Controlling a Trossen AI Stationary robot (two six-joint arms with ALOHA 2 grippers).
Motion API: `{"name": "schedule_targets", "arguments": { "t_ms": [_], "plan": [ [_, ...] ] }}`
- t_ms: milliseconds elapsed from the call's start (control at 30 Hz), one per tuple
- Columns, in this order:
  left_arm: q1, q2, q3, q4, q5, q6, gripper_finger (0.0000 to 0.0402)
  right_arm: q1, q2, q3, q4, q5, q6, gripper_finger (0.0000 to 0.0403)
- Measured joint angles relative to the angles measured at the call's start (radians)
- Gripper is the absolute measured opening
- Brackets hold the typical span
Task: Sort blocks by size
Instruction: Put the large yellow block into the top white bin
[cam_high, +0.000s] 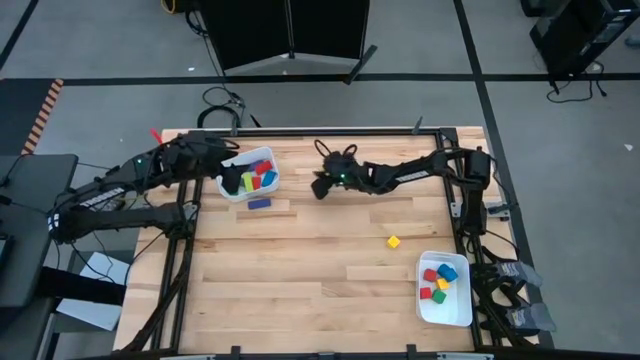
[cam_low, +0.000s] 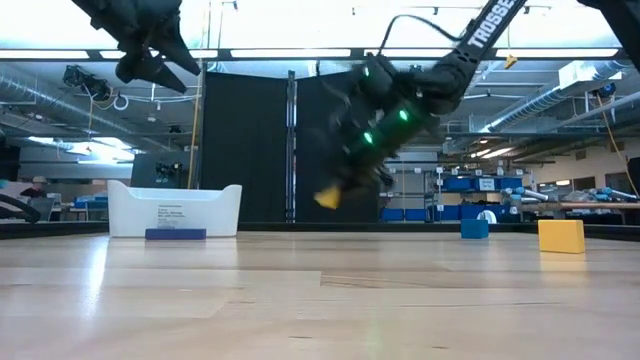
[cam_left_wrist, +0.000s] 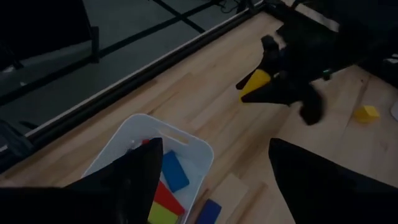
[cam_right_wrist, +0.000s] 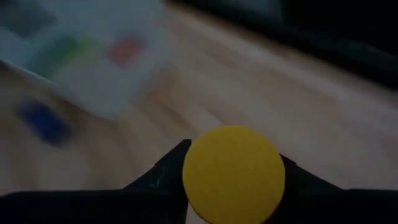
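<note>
My right gripper (cam_high: 322, 186) hangs above the table's far middle, shut on a yellow block (cam_low: 328, 197). The block's end looks round in the right wrist view (cam_right_wrist: 233, 174). My left gripper (cam_high: 236, 181) is open and empty above the white left tray (cam_high: 262, 155), its fingers wide apart in the left wrist view (cam_left_wrist: 214, 186). The tray holds blue, red, green and yellow blocks (cam_left_wrist: 173, 171). A blue bar (cam_high: 259, 203) lies flat on the table just in front of that tray. A yellow cube (cam_high: 394, 241) sits on the table at the right. My right gripper pinches the yellow block between its two fingers, one on each side (cam_right_wrist: 186, 168). The fingers slant down toward the table's left. The block's free end (cam_left_wrist: 254, 84) sticks out past the fingertips, and the block is lifted clear of the table.
A second white tray (cam_high: 428, 305) at the near right holds red, blue, yellow and green cubes. Bare wood lies across the table's middle and near left. A black frame rail runs round the table's edges.
</note>
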Motion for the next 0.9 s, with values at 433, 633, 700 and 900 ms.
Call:
{"name": "schedule_targets", "arguments": {
  "t_ms": [433, 633, 700, 900],
  "plan": [
    [0.0, -0.025, -0.037, 0.121, 0.0, -0.007, 0.03, 0.042, 0.051, 0.264, 0.229, -0.107, -0.189, 0.0138],
    [0.0, -0.026, -0.037, 0.176, 0.0, -0.01, 0.03, 0.041, 0.274, 0.498, 0.231, -0.196, -0.202, 0.0138],
    [-0.001, -0.026, -0.037, 0.189, 0.004, -0.01, 0.03, 0.038, 0.334, 0.58, 0.213, -0.218, -0.202, 0.0138],
    [-0.001, -0.026, -0.037, 0.189, 0.007, -0.03, 0.03, 0.03, 0.479, 0.772, 0.063, -0.241, -0.191, 0.0138]
  ]
}}
